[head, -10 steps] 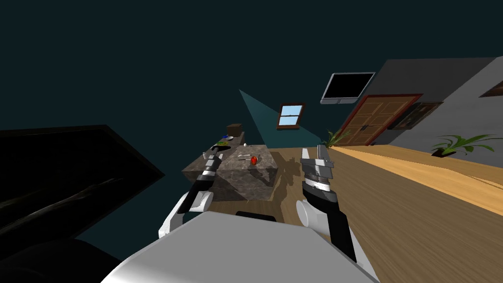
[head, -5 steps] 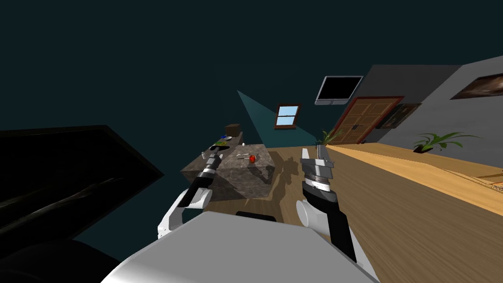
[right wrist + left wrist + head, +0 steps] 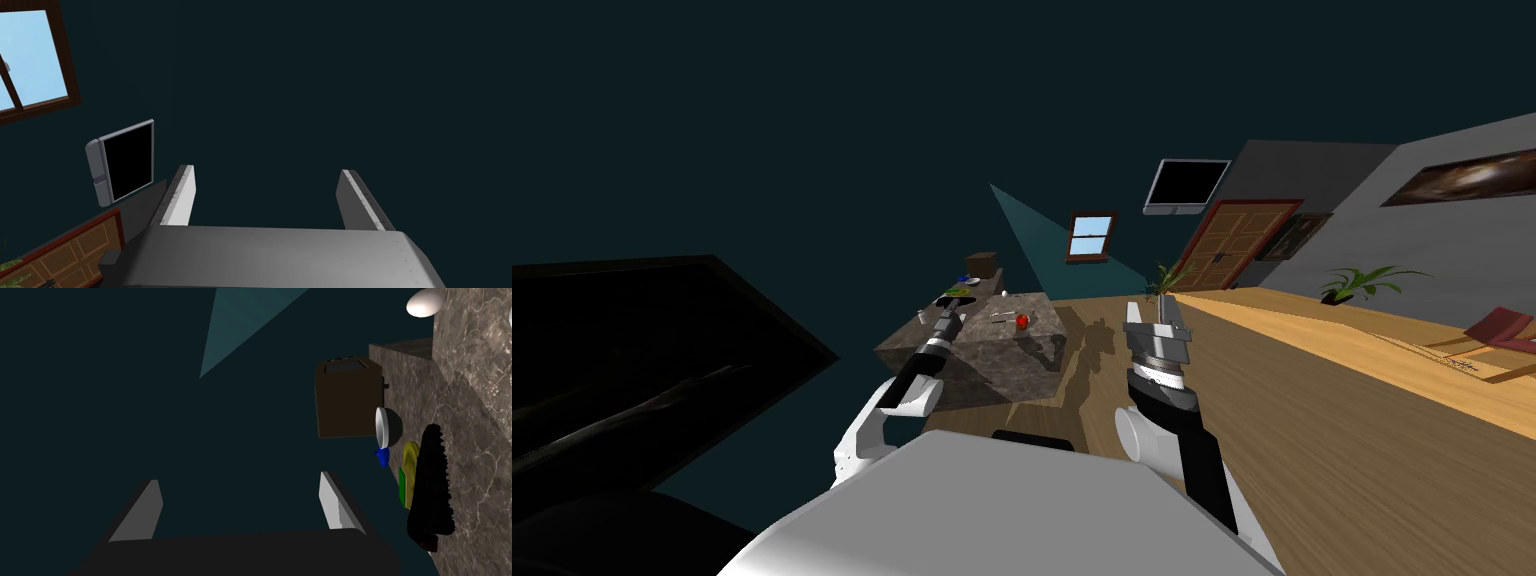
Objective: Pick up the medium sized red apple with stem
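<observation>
- Small round red apple [image 3: 1022,320]: frame centre of head view, on mottled grey-brown stone counter [image 3: 997,368], near its right side, apart from both grippers.
- Left gripper [image 3: 239,480]: over counter's left end, fingers spread, nothing between. Dark brown boxy toaster [image 3: 347,398] and white bowl [image 3: 384,428] beyond.
- Right gripper [image 3: 266,171]: right of counter, fingers spread, empty.
- Change: own view turned. Brown panelled door [image 3: 1237,245] now further left, red chair [image 3: 1502,328] newly at right edge.

On the marbled counter [image 3: 1047,322], the red apple [image 3: 1022,321] appears too small to show a stem; pale items [image 3: 1002,317] beside it defy naming. A black jagged object [image 3: 432,488] partly hides a yellow-green item [image 3: 411,470].
</observation>
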You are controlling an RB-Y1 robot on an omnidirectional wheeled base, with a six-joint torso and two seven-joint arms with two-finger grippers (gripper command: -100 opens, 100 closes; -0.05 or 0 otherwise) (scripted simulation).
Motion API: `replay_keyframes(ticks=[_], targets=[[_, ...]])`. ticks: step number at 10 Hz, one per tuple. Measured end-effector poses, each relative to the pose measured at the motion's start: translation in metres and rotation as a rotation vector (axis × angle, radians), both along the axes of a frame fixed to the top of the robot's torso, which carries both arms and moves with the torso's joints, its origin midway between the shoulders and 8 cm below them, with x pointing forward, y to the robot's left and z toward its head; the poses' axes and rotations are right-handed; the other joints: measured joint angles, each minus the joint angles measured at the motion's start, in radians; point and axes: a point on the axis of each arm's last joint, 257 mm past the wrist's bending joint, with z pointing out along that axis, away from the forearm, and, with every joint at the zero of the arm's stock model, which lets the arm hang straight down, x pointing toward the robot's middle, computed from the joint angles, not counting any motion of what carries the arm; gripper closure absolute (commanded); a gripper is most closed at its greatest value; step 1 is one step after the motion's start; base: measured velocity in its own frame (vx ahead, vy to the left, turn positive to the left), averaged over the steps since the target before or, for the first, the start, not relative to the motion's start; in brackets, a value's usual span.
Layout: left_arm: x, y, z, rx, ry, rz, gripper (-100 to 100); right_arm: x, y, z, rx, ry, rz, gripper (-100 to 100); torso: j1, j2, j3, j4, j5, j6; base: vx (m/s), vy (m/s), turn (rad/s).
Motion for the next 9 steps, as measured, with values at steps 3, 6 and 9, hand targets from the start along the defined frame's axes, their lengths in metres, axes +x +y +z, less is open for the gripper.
replay_keyframes(ticks=[3, 6, 9], targets=[[0.006, 0.006, -0.008, -0.004, 0.058, 0.012, -100, 0.000, 0.000, 0.000, 0.000, 0.000, 0.000, 0, 0.001, 0.000, 0.000, 0.000, 0.000, 0.000, -0.035, -0.010, -0.056], [0.013, 0.010, -0.017, -0.009, 0.113, 0.023, -100, 0.000, 0.000, 0.000, 0.000, 0.000, 0.000, 0, 0.001, -0.001, 0.000, 0.000, 0.000, 0.000, -0.029, -0.010, -0.055], [0.019, 0.014, -0.024, -0.016, 0.164, 0.034, -100, 0.000, 0.000, 0.000, 0.000, 0.000, 0.000, 0, 0.001, -0.001, -0.001, 0.000, 0.000, 0.000, -0.022, -0.009, -0.049]])
